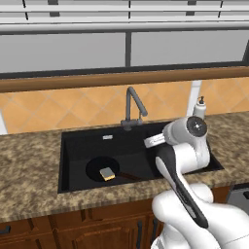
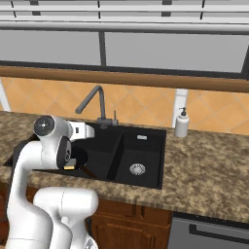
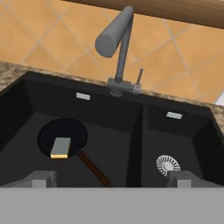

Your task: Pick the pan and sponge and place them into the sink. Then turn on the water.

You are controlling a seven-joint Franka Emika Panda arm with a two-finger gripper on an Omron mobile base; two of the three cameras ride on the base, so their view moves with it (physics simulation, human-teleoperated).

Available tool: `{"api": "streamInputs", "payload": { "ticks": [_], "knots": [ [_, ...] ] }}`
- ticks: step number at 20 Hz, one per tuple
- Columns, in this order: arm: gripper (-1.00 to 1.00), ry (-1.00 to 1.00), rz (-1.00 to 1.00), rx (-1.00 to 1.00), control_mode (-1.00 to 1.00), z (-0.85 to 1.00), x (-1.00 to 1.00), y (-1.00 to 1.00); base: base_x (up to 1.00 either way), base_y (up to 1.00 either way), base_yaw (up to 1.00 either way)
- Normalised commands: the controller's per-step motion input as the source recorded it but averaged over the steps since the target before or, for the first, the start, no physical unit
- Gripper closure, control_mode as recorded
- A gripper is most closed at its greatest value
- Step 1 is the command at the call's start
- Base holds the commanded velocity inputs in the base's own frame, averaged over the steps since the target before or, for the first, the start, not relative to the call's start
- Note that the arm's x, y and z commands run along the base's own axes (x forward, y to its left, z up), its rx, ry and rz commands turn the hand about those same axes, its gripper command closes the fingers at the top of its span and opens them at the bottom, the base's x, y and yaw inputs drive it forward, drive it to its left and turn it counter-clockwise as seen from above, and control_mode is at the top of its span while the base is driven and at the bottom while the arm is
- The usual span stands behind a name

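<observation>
Granite counter (image 1: 29, 160); faucet (image 3: 117, 48), soap dispenser (image 2: 182, 122) behind sink (image 3: 135, 144).

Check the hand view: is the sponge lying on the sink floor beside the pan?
No, the sponge rests inside the pan, in the sink's large basin.

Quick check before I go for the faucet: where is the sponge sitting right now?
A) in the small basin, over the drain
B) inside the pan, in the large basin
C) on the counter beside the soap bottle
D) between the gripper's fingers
B: the sponge lies on the pan, which rests on the floor of the sink's large basin.
</observation>
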Motion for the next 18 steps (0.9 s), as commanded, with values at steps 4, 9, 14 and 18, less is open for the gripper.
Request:
{"api": "streamInputs", "payload": {
  "ticks": [4,9,14,18],
  "knots": [
    [-1.0,-0.09,0.0,0.0,-1.0,0.01,-0.01,-0.42,0.0,0.0,0.0],
    [-1.0,-0.17,0.0,0.0,-1.0,0.0,0.0,-0.12,0.0,0.0,0.0],
    [-1.0,-0.23,0.0,0.01,-1.0,0.0,0.06,-0.19,0.0,0.0,0.0],
    [-1.0,-0.26,0.0,0.03,-1.0,0.0,0.18,-0.27,0.0,0.0,0.0]
  ]
}}
